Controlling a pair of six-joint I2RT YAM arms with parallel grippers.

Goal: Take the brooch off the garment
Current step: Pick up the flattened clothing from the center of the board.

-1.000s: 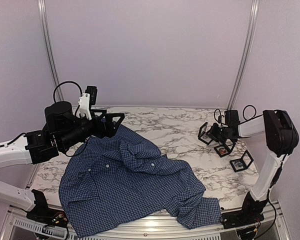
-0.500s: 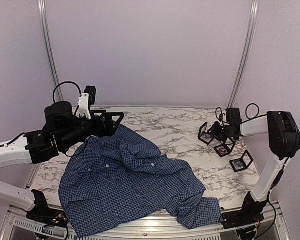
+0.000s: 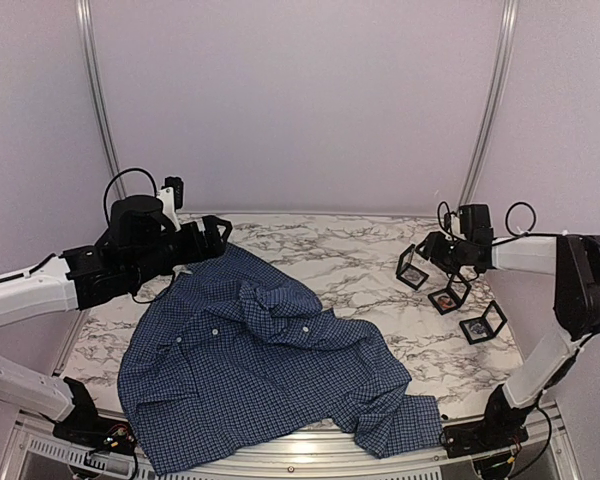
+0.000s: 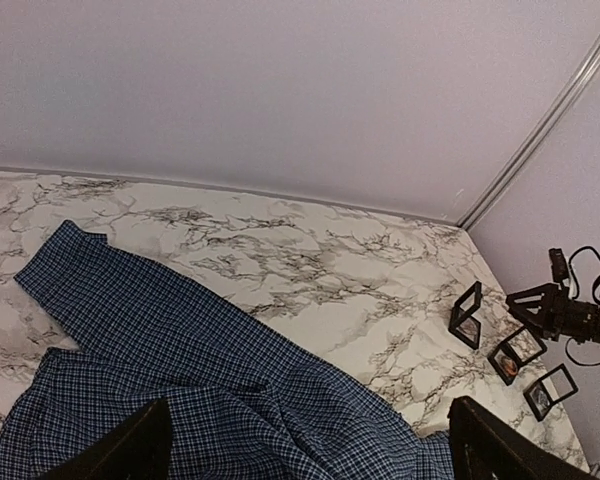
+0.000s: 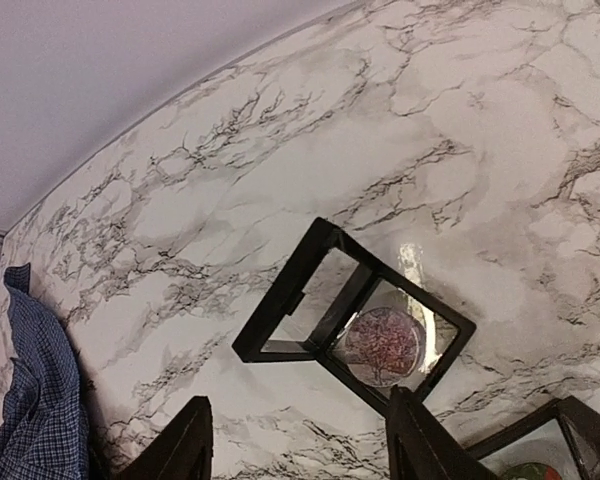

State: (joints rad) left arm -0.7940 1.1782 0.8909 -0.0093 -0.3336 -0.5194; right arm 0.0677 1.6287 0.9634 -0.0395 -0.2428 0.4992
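The garment (image 3: 250, 360), a dark blue checked shirt, lies spread over the table's near left half; it also shows in the left wrist view (image 4: 180, 340) and at the right wrist view's left edge (image 5: 30, 400). A small orange roundish piece, the brooch (image 3: 447, 299), rests in the middle black frame at the right, off the shirt (image 4: 507, 366). My right gripper (image 3: 432, 247) hangs open just above the frames, its fingers (image 5: 300, 400) holding nothing. High over the shirt's far sleeve, my left gripper (image 3: 217, 230) stands wide open and empty (image 4: 310, 402).
Three black display frames sit at the right. The far one (image 3: 412, 267) is open and holds a reddish round disc (image 5: 383, 346). The near one (image 3: 483, 322) holds a bluish piece. Bare marble table (image 3: 350, 260) lies between shirt and frames.
My right gripper has opened and drawn back up and away from the middle frame. The left arm has lifted and turned slightly above the shirt, still open.
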